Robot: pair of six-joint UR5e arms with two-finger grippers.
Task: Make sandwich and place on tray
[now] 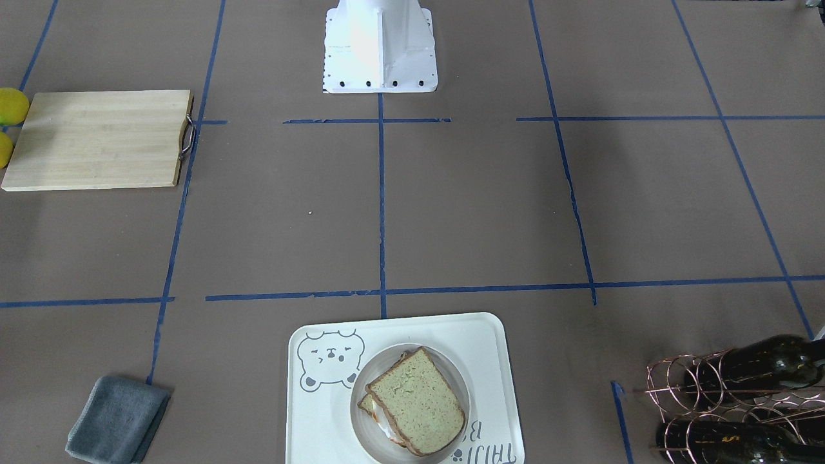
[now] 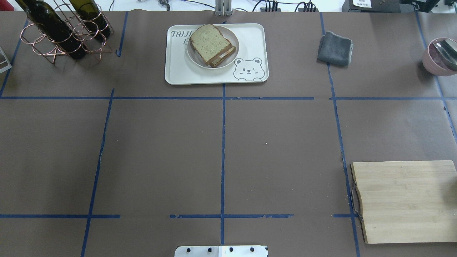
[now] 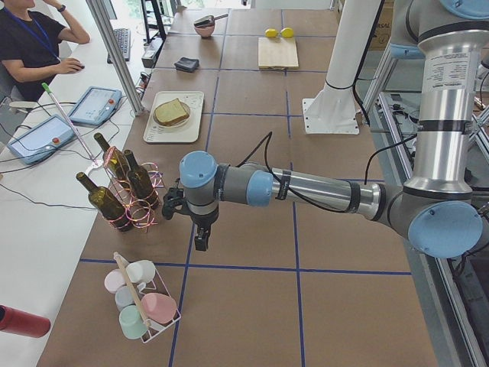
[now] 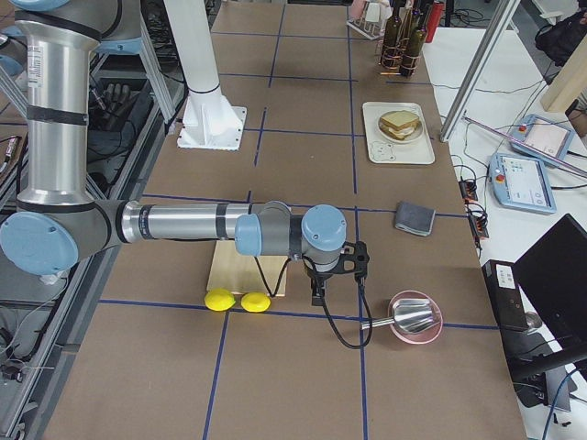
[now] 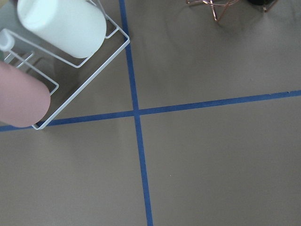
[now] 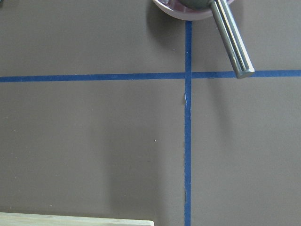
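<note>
- Board (image 2: 403,200): nearest the robot, on its right. Its top is bare, with no bread or egg on it.
- Right claw (image 4: 317,295): hangs pointing down over the surface (image 2: 160,150) at the right end, between the board and the bowl (image 4: 415,318), with the lemons (image 4: 237,301) close by. It shows only from the side, but it is open. No item is seen in it.
- Left claw (image 3: 201,243): hangs pointing down over bare surface at the left end, near the bottles (image 3: 126,191) and the cups (image 3: 141,306). It also shows only from the side, but it is open. No item is seen in it.
- Tray (image 2: 250,39): lies flat at the far edge, in the middle of the surface, well apart from both claws.
- Plate (image 2: 200,62): sits wholly within the tray and covers part of the lettering.
- Sandwich (image 2: 209,42): on the plate, two slices stacked with the upper one slightly offset. A thin white edge shows between them, judged to be the egg.
- Finding: assembly and placement are judged complete. Nothing of the task appears to be left.
</note>
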